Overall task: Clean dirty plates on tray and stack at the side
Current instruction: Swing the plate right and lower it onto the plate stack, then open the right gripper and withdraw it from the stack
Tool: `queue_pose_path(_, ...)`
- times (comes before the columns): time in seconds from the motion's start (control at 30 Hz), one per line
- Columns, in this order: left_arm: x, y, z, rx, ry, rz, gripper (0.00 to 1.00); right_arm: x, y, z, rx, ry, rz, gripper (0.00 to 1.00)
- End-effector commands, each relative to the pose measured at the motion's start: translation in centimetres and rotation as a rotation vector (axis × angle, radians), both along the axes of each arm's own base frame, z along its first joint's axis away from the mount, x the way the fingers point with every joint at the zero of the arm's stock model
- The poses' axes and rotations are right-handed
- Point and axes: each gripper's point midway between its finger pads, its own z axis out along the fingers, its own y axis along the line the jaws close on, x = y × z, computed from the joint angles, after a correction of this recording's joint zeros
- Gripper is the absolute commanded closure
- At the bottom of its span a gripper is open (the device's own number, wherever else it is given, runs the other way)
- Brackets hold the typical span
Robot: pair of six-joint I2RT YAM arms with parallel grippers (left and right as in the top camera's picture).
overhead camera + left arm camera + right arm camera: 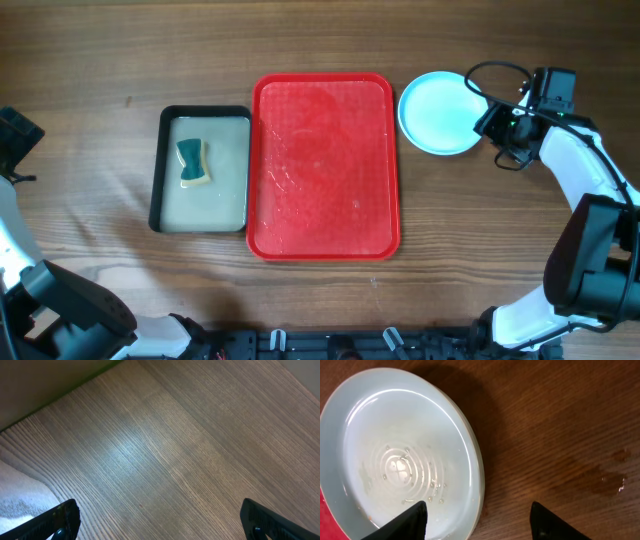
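Overhead view: the red tray lies bare at the middle of the table, with no plate on it. A pale mint-blue plate sits just beside the tray's far right corner. The right gripper hovers at the plate's outer edge. In the right wrist view its fingers stand apart with the plate's rim between them; one hangs over the wet plate, the other over wood marked by water drops. A second rim line under the top plate hints at a stack, though how many plates lie beneath cannot be told. The left gripper is spread wide over bare wood, well away at the table's left edge. The black-rimmed basin holds a sponge just left of the tray. By this evidence the stacking step is at or near its end. The next move likely calls only for drawing the right arm clear without nudging the plate.
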Motion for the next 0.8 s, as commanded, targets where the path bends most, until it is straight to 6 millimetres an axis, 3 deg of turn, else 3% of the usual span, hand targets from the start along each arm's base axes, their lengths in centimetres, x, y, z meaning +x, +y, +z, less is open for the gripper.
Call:
queue_pose_path(0.0,0.0,0.2,0.2,-0.003,-0.010,0.017,0.00,-0.8,1.0,-1.3,0.009,0.037,0.095,0.28)
queue_pose_path(0.17,0.0,0.2,0.2,-0.003,-0.010,0.017,0.00,-1.5,4.1,-1.6,-0.032,0.052,0.341,0.25)
queue_pose_path(0.33,0.0,0.2,0.2,-0.003,-0.010,0.017,0.00,-2.0,11.5,-1.7,-0.095,0.033,0.646,0.03)
queue_pose_path(0.43,0.0,0.2,0.2,-0.004,-0.010,0.018,0.00,-2.5,14.9,-1.7,-0.135,0.028,0.735,0.01)
queue_pose_path(0.53,0.0,0.2,0.2,-0.003,-0.010,0.017,0.00,-2.8,16.3,-1.7,-0.134,0.025,0.768,0.01)
queue_pose_path(0.77,0.0,0.2,0.2,-0.004,-0.010,0.018,0.00,-2.2,16.5,-1.5,-0.141,-0.002,0.768,0.01)
